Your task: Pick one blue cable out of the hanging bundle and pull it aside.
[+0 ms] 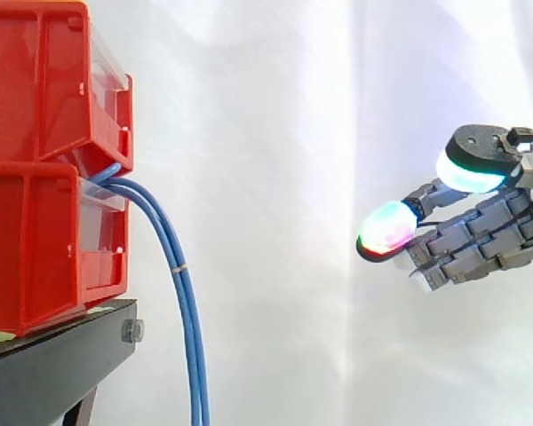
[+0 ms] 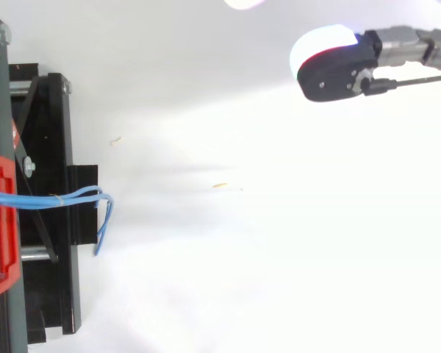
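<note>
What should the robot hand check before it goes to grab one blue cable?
1. Hand empty: ok, it holds nothing.
2. Hand open: ok, it is spread, not clenched.
3. Hand near the blue cables: not ok, a wide gap lies between them.
4. Cables hang free from the red bins: ok.
5. One cable easy to single out: cannot tell, they run close together with a band round them.

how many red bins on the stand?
2, stacked at the side view's left: the upper red bin sits on the lower red bin, which rests on the black stand. The blue cables hang out from between them.
</note>
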